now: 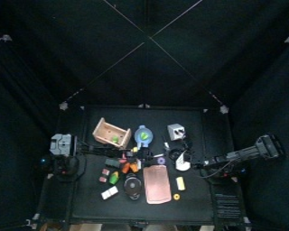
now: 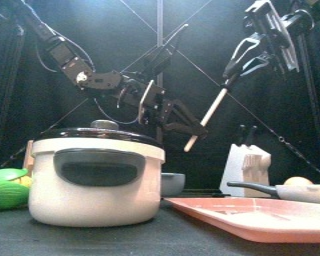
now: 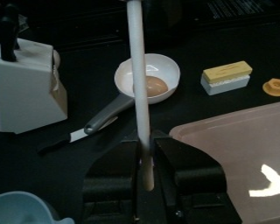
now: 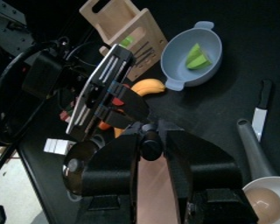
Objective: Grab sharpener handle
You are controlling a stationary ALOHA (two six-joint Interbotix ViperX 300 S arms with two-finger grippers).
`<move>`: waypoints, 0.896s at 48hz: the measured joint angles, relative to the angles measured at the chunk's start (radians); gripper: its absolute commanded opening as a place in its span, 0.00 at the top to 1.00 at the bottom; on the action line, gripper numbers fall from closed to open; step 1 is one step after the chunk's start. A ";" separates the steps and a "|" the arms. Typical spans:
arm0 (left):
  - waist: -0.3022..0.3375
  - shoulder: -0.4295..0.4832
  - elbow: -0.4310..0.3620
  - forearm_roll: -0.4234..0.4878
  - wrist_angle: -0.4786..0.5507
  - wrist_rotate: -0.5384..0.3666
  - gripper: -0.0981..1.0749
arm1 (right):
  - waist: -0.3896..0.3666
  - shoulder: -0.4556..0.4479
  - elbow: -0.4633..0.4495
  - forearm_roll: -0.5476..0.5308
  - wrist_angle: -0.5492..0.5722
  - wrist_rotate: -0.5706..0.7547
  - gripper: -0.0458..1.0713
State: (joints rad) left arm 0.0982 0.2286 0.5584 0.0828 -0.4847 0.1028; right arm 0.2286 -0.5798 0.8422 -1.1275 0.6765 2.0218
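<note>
The sharpener (image 2: 212, 115) is a long pale rod held slanted in the air above the table, behind the pot. My left gripper (image 2: 192, 122) is shut on its lower part; in the left wrist view the rod (image 3: 136, 70) rises from between my left gripper's (image 3: 145, 166) jaws. My right gripper (image 2: 240, 68) comes down from the upper right and is shut on the rod's dark upper end, the handle. In the right wrist view the pink tray shows between my right gripper's (image 4: 146, 144) jaws.
A cream pot (image 2: 96, 178) stands at the front, a pink tray (image 2: 256, 215) to its right. A knife block (image 3: 25, 74), a white frying pan (image 3: 149, 79), a butter block (image 3: 227, 76), a blue bowl (image 4: 192, 57) and a wooden crate (image 1: 111, 133) lie below.
</note>
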 measured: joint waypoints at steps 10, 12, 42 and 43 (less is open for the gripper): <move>0.002 0.002 0.000 -0.028 -0.012 0.003 0.28 | -0.006 0.002 0.006 0.002 0.002 0.005 0.51; 0.003 0.002 0.002 -0.028 -0.012 0.003 0.25 | -0.006 0.000 0.006 0.002 0.000 0.003 0.51; 0.003 0.000 0.006 -0.061 -0.084 0.003 0.14 | -0.009 -0.002 0.020 0.009 0.002 0.002 0.51; 0.003 0.000 0.006 -0.061 -0.086 0.005 0.14 | -0.009 -0.003 0.021 0.009 0.002 0.003 0.51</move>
State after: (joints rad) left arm 0.1012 0.2286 0.5645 0.0215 -0.5706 0.1074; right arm 0.2194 -0.5829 0.8636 -1.1183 0.6780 2.0249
